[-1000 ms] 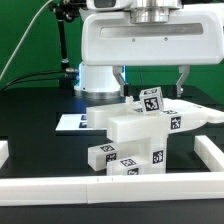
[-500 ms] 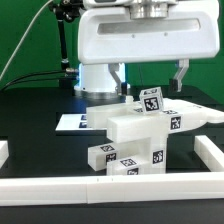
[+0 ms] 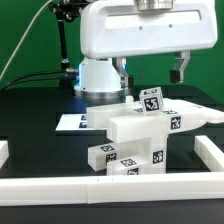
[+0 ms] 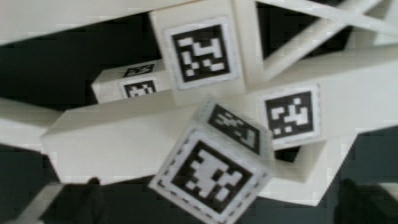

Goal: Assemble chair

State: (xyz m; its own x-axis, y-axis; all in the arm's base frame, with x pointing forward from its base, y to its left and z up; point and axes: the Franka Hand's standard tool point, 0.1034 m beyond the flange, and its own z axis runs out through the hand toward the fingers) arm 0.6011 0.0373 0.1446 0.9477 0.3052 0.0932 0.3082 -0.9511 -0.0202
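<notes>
The gripper (image 3: 151,73) hangs with its two fingers (image 3: 123,70) spread wide and nothing between them. Over the last second it has climbed straight up. The fingertips stood low on either side of the tagged block (image 3: 150,100), and now they are clear above it, touching no part. Neither the block nor anything under it has shifted with that climb, so I judge this a retreat after letting go, not a lift, and the piece seems to sit firm on its own.

Directly beneath the gripper lies the chair (image 3: 135,128), half-built. The tagged block stands on a thick white body, and the flat seat slab (image 3: 196,115) reaches out below the finger on the exterior view's right. Lower still, short square bars (image 3: 125,160) lie at the pile's foot. The wrist view shows only the chair's tagged white faces, crowded close under the hand.

Farther out, the marker board (image 3: 70,122) lies on the black table (image 3: 30,120), below the gripper toward the exterior view's left. The low rim wall (image 3: 100,186) runs in front of the bars, nearer the exterior camera. Any fresh descent meets the upright block first.
</notes>
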